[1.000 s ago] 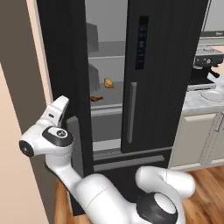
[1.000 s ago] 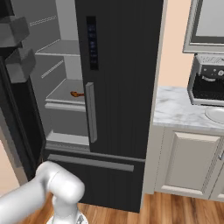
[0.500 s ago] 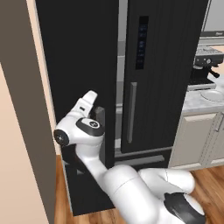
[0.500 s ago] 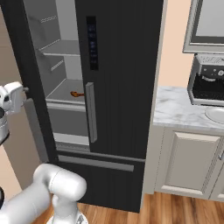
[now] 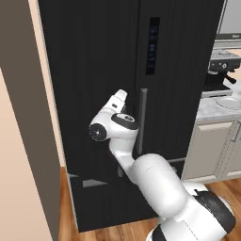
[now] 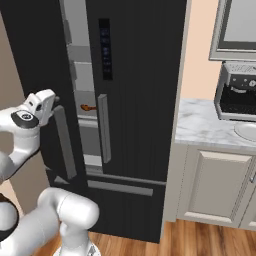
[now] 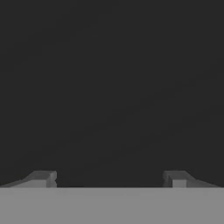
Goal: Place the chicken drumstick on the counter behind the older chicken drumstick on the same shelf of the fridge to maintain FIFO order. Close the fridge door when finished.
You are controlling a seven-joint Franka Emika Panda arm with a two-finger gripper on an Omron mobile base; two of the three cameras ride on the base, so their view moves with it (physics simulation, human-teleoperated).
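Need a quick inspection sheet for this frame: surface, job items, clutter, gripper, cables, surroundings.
Surface: marble counter right of the fridge, with a coffee machine on it.
Job items: fridge left door nearly shut, narrow gap left; a reddish-brown drumstick shows through the gap on a grey shelf.
Clutter: nothing seen.
Gripper: gripper faces the dark door front at close range, jaws apart, holding nothing.
Cables: nothing seen.
Surroundings: coffee machine on the counter, beige cabinets below, wood floor.
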